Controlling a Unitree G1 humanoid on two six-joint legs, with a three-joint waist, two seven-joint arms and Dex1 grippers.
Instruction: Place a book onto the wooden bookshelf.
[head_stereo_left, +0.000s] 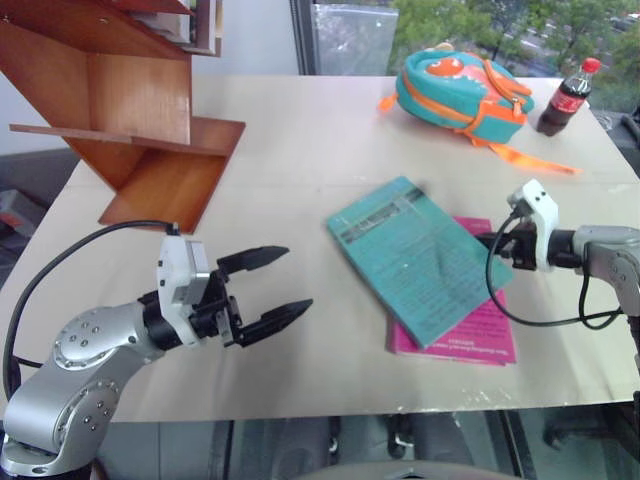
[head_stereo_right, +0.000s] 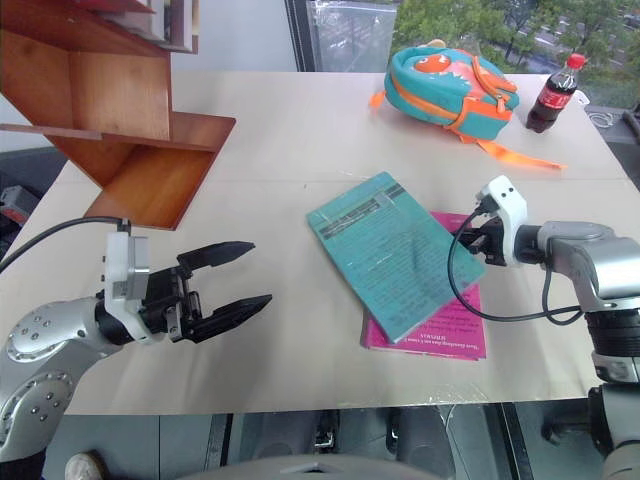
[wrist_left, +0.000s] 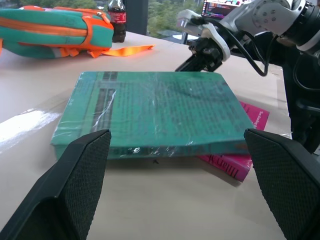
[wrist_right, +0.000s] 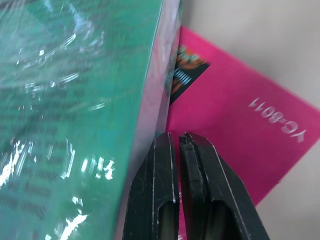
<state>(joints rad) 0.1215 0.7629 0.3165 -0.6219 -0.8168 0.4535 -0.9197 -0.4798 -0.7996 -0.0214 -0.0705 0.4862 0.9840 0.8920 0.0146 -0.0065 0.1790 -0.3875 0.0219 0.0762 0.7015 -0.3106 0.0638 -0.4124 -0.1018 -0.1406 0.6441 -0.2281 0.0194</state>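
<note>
Both fingers of the right gripper (wrist_right: 179, 142) are pressed together with nothing between them, their tips at the right-hand edge of the book (head_stereo_left: 415, 257), right where its wrapped cover overhangs the pink book (head_stereo_left: 478, 335) beneath. Whether the tips actually touch that edge cannot be told. Across the table (head_stereo_left: 290, 160), the left gripper (head_stereo_left: 283, 286) has its 2 black fingers (head_stereo_left: 252, 260) spread wide, holding nothing, pointing level toward the book's near-left side and well apart from it; in the left wrist view the book lies framed between those 2 fingers.

Flat on the table, the teal-green book sits slightly right of centre, turned at an angle, its glossy wrap catching light and a dark band of print running near its far end. It lies on top of the pink book, which shows past its right and near edges.

At the far left corner stands the wooden bookshelf (head_stereo_left: 150, 120), reddish-brown slanted boards forming angled compartments, with some books (head_stereo_left: 195, 25) in its upper part. At the far right lie a teal and orange backpack (head_stereo_left: 460, 95) and, just beside it, an upright cola bottle (head_stereo_left: 566, 97).
</note>
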